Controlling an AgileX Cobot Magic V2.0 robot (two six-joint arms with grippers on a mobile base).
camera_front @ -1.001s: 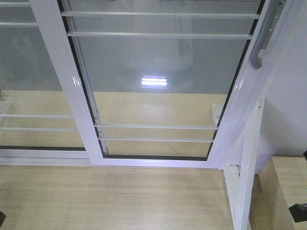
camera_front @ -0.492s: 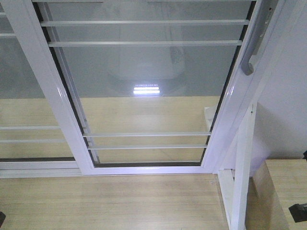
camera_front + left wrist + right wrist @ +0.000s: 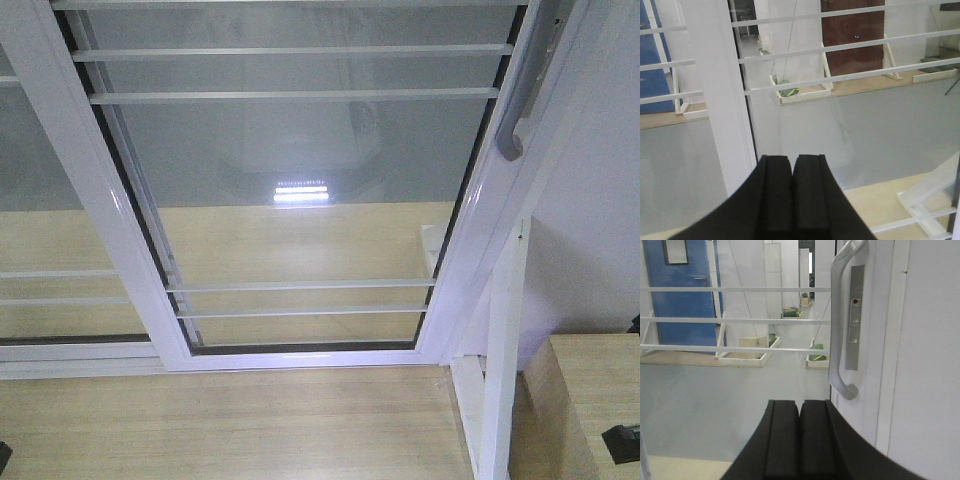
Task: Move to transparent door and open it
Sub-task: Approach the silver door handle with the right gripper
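The transparent door (image 3: 300, 190) fills the front view. Its long axis runs from 6 to 12 o'clock, and its bottom rail meets the wooden floor (image 3: 230, 420). It has clear glass, a white frame and paired thin white bars. The curved grey handle (image 3: 836, 325) stands upright on the 3 o'clock stile. The left claw (image 3: 792, 200) and right claw (image 3: 799, 440) are both closed and empty, the right one at the handle's 7 o'clock.

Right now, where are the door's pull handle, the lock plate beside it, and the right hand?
pull handle (image 3: 835, 330): right wrist view, middle of its grey shaft.
lock plate (image 3: 855, 342): right wrist view, lower bare metal.
right hand (image 3: 800, 410): right wrist view, seam between its closed fingertips.
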